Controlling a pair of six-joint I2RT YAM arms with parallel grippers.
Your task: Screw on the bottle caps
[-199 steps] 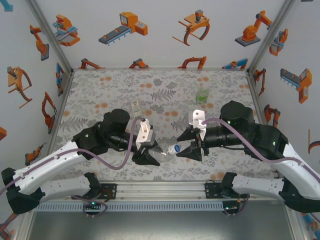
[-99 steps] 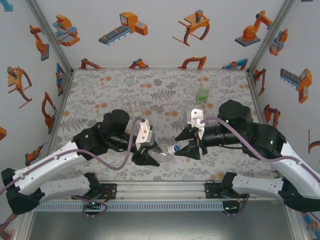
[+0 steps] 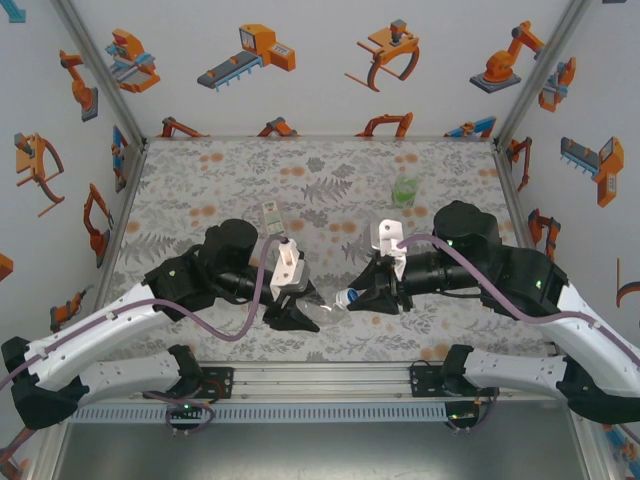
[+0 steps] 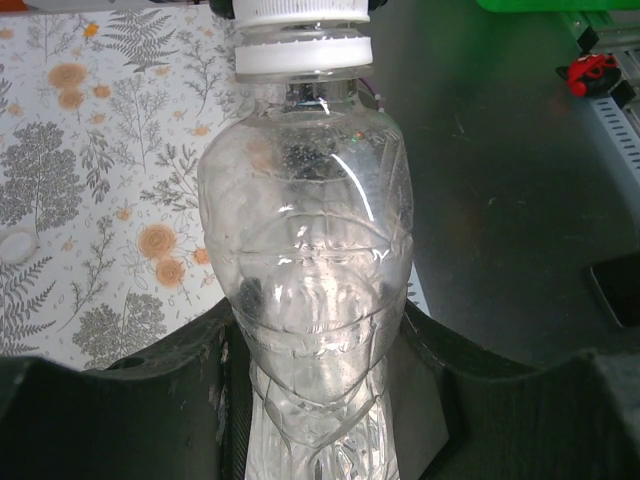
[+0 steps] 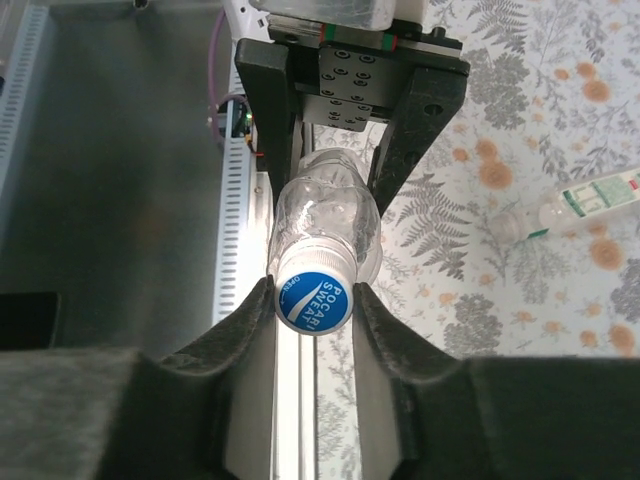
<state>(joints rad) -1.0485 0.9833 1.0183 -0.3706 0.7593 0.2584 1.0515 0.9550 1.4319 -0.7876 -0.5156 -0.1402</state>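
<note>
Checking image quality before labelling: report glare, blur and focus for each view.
Top external: evenly lit and sharp, with soft shadows under the arms. Left wrist: the clear bottle is sharp, with white glare streaks on its shoulder and a green glow at top right. Right wrist: the blue cap is sharp, the near fingers blurred and dark.

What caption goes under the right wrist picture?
Fingers of the right gripper pinch the blue Pocari Sweat cap on the clear bottle the left gripper holds.

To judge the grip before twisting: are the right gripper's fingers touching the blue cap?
Touching. Right wrist view: both fingers meet the blue cap, no gap either side.
</note>
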